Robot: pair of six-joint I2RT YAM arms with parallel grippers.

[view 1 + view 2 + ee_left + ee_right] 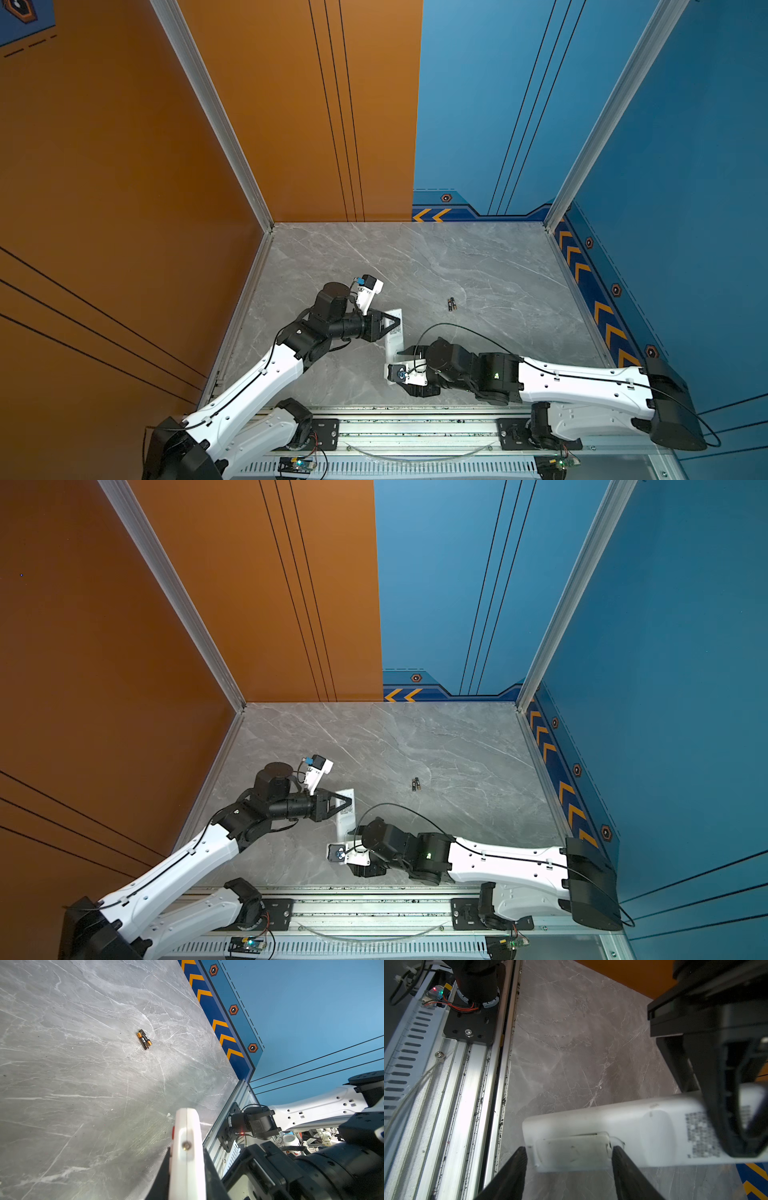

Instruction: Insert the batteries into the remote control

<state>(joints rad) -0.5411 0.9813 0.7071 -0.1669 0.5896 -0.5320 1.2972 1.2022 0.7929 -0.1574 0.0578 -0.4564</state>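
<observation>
We see a grey marbled table [478,257]; two batteries [451,304] lie on it, side by side.

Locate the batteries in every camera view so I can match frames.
Top view: batteries, right of and beyond the remote control.
Top view: batteries, same spot.
Left wrist: upper middle of the picture, lying side by side.
Right wrist: not in it.
Shared landmark: the remote control, in all four.

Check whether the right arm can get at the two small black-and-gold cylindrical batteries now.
Likely yes: the batteries lie alone on the grey marble table, with nothing between. But the right claw straddles the long white plastic remote control's end and must clear it.
</observation>
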